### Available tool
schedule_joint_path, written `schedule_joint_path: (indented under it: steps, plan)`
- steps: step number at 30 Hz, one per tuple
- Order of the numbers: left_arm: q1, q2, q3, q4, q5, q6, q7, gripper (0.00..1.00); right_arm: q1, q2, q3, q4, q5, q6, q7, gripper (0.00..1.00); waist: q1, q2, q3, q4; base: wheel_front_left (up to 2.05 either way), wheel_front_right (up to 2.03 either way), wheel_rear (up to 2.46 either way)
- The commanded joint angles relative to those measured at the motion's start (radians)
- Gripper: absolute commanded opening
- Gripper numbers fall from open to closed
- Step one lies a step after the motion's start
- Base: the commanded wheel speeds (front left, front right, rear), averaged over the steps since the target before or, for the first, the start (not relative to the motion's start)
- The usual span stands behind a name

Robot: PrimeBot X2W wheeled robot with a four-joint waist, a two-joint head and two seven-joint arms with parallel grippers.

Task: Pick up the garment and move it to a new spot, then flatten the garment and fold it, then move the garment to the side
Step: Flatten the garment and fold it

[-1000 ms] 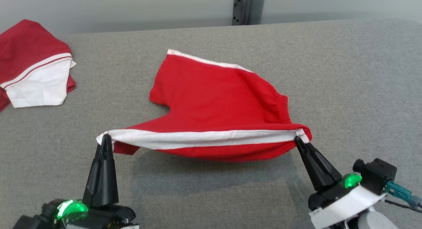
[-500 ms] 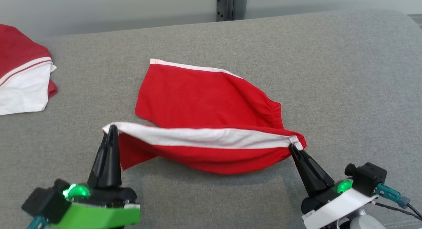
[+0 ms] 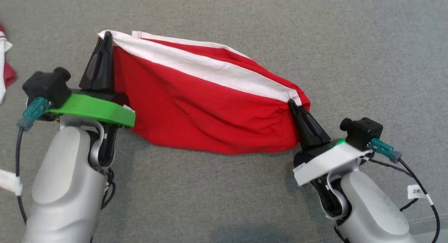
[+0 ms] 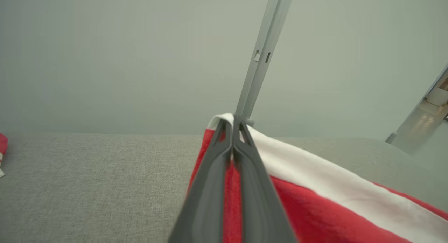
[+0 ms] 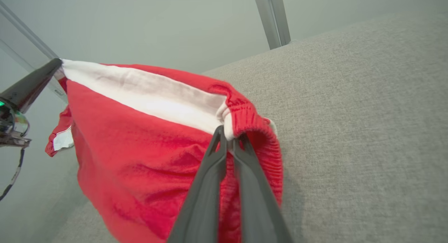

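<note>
The garment (image 3: pixel 206 113) is a pair of red shorts with a white side stripe, one edge held stretched between my two grippers and the rest lying on the grey table. My left gripper (image 3: pixel 105 38) is shut on the white-striped hem corner at the upper left. My right gripper (image 3: pixel 291 103) is shut on the elastic waistband corner at the right. In the left wrist view the left gripper (image 4: pixel 232 122) pinches the white edge of the garment (image 4: pixel 315 197). The right wrist view has the right gripper (image 5: pixel 227 132) clamped on the gathered waistband, with the garment (image 5: pixel 140 145) sagging below and the left fingers (image 5: pixel 31 83) at its far corner.
A second red and white garment (image 3: pixel 5 71) lies at the table's far left edge. The grey fabric table (image 3: pixel 367 61) spreads all round. A grey upright post (image 4: pixel 260 57) stands behind the table's far edge against a pale wall.
Both grippers have lowered the garment, with one edge still stretched between them. The head camera has tilted down, and both forearms have come into its view.
</note>
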Motion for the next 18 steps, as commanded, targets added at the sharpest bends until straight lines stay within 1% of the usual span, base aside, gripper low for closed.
schedule_joint_path:
  steps: [1,4,6,14,18]
  plan:
    - [-0.044,0.005,-0.005,0.046,0.015,-0.002,-0.001,0.00,-0.030,0.009,-0.001,0.020,-0.009,0.000,-0.005,0.00,0.0000,0.0000,0.086,-0.049,0.00,0.00,0.00]
    - [-0.111,0.003,-0.015,0.149,0.024,-0.002,-0.001,0.00,-0.071,0.029,0.000,0.067,-0.018,0.000,-0.010,0.00,0.0000,0.0000,0.108,-0.059,0.00,0.00,0.00]
    - [-0.142,-0.001,-0.019,0.193,0.031,-0.002,-0.001,0.00,-0.088,0.037,0.002,0.088,-0.020,0.000,-0.012,0.00,0.0000,0.0000,0.114,-0.061,0.00,0.00,0.00]
    - [-0.225,-0.004,-0.039,0.319,0.068,-0.002,-0.001,0.00,-0.125,0.054,-0.004,0.145,-0.027,0.000,-0.016,0.00,0.0000,0.0000,0.117,-0.063,0.00,0.00,0.00]
    - [-0.276,-0.011,-0.042,0.405,0.077,-0.002,-0.001,0.00,-0.141,0.063,-0.005,0.158,-0.035,0.000,-0.017,0.00,0.0000,0.0000,0.111,-0.064,0.00,0.00,0.00]
